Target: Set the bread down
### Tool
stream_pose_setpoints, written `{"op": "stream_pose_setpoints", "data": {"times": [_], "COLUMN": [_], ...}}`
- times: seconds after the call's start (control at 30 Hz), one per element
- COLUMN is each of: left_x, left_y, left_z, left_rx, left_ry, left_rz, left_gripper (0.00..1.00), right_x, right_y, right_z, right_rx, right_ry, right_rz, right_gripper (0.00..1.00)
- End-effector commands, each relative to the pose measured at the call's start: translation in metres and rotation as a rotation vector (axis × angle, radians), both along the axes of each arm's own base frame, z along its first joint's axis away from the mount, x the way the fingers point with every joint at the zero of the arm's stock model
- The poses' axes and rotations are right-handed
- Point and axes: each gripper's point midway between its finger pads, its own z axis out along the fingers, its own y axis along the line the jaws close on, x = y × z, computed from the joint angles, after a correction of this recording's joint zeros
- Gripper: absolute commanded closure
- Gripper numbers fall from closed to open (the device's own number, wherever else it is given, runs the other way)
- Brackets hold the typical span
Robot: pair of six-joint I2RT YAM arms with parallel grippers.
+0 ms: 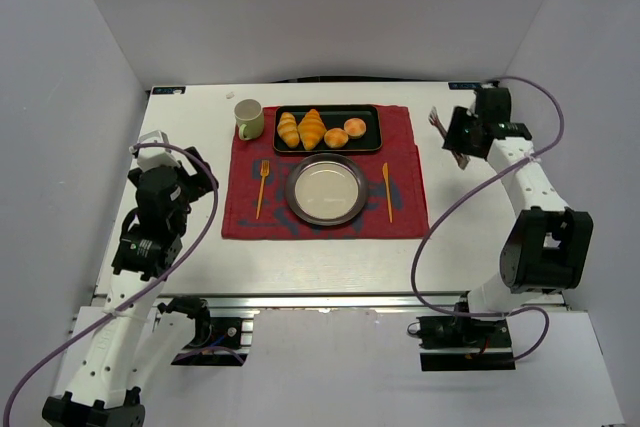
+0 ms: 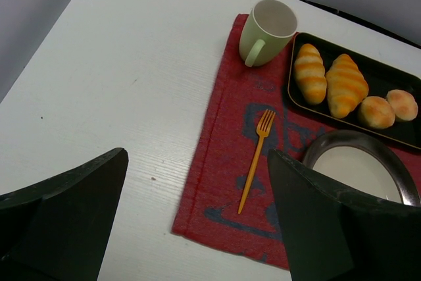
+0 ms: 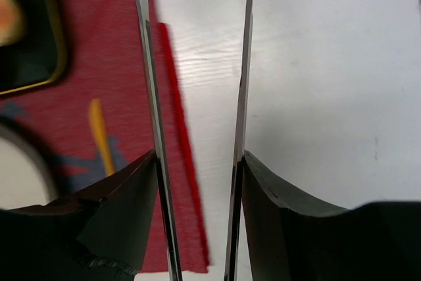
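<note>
Tabletop (image 1: 330, 259) white, walls (image 1: 330, 7) grey.

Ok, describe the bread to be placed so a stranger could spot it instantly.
Find the red placemat; at its far edge lies a black tray of pastries. The bread is the golden-orange round bun beside the two croissants, deeper in colour than the paler bun at the tray's right end.

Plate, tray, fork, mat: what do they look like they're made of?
Plate: probably metal, with a dark glossy rim catching light and a pale matte centre.
Tray: black, smooth, thin gold edge; plastic or lacquer, can't tell.
Fork: uniform orange, dull sheen; likely plastic.
Mat: red cloth with a bluish print; soft, slightly uneven edge.
</note>
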Motion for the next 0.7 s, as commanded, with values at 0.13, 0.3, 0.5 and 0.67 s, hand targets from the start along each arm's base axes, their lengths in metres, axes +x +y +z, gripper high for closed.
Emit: {"op": "stream_pose_setpoints", "data": {"times": [0.13,0.3,0.5,0.67], "left_x": [0.004,0.007,0.007,0.006], "left_y": [-0.010,-0.014,-0.013,-0.011], "left_z": [-0.004,-0.005,0.001,0.002], "left_rx": [-0.035,-0.049,-0.041,-0.036], "left_ry": [-0.005,0.002,-0.005,-0.011], "left_rz": [-0.035,-0.050,-0.048,-0.044], "left_gripper": [0.02,0.02,0.02,0.02], "right_x": [0.017,0.031,0.042,0.044], "right_y": [0.102,0.147,0.174,0.191], "right_z": [0.065,0.065,0.048,0.021], "right_rx": [0.055,0.160,0.201,0.225], "right_ry": [-0.092,-0.088,-0.057,-0.005], "right_rz": [0.245,0.344,0.404,0.442], "right_gripper": [0.44,0.44,0.45,0.44]}}
